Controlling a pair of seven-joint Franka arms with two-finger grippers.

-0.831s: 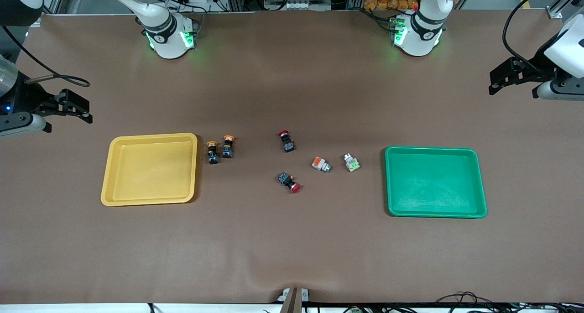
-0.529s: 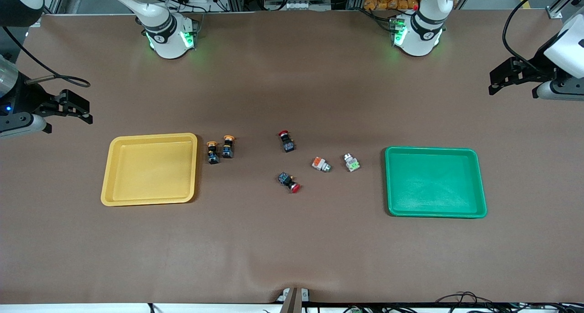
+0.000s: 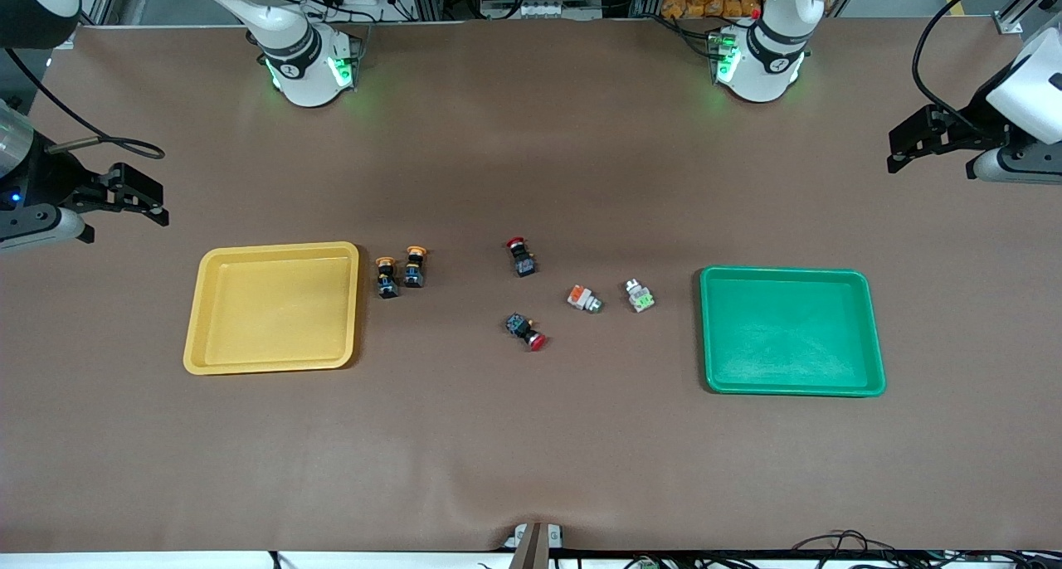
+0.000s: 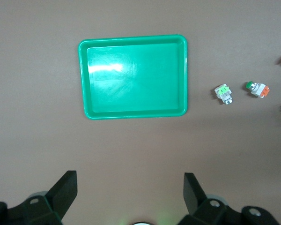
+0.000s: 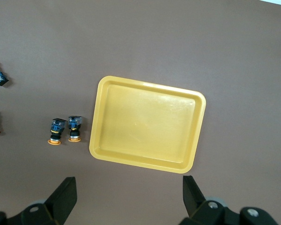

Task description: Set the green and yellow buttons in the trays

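Two yellow-capped black buttons point(image 3: 387, 277) point(image 3: 415, 267) lie side by side next to the yellow tray point(image 3: 274, 312); both show in the right wrist view point(image 5: 56, 131) point(image 5: 75, 128). The white-grey button with the green block point(image 3: 640, 296) and the one with the orange block point(image 3: 584, 299) lie near the green tray point(image 3: 788, 328), also in the left wrist view point(image 4: 223, 93) point(image 4: 258, 89). Both trays hold nothing. My right gripper point(image 3: 149, 200) point(image 5: 129, 192) is open over bare table at the right arm's end. My left gripper point(image 3: 898, 150) point(image 4: 129, 187) is open over bare table at the left arm's end.
Two black buttons with red caps point(image 3: 521, 257) point(image 3: 526, 331) lie mid-table between the two groups. The brown mat lies flat. The yellow tray point(image 5: 147, 124) and green tray point(image 4: 133, 75) show in the wrist views.
The left gripper has not moved. The buttons, the trays and the right gripper have not moved.
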